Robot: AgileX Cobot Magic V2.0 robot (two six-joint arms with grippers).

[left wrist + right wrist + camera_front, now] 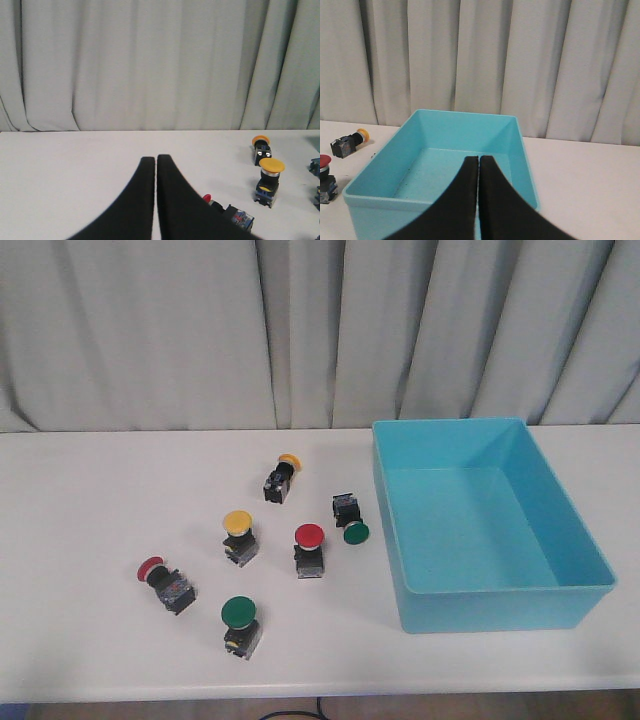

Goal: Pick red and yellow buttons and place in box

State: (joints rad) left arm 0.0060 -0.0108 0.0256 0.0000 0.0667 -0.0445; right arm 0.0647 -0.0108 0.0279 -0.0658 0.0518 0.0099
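I see box [560, 540] at frame right, nothing inside; 2 red, 2 yellow buttons on table [80, 490] centre-left. Left gripper [156, 159], right gripper [478, 159] pressed together.

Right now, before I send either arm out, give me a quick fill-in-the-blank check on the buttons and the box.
1. The box holds ____ buttons.
2. The number of green-capped buttons on the table is ____.
3. The red button lying on its side is the button farthest to the robot's ____.
4. The fingers of the left gripper and right gripper are ____.

Missing words: no; two; left; shut
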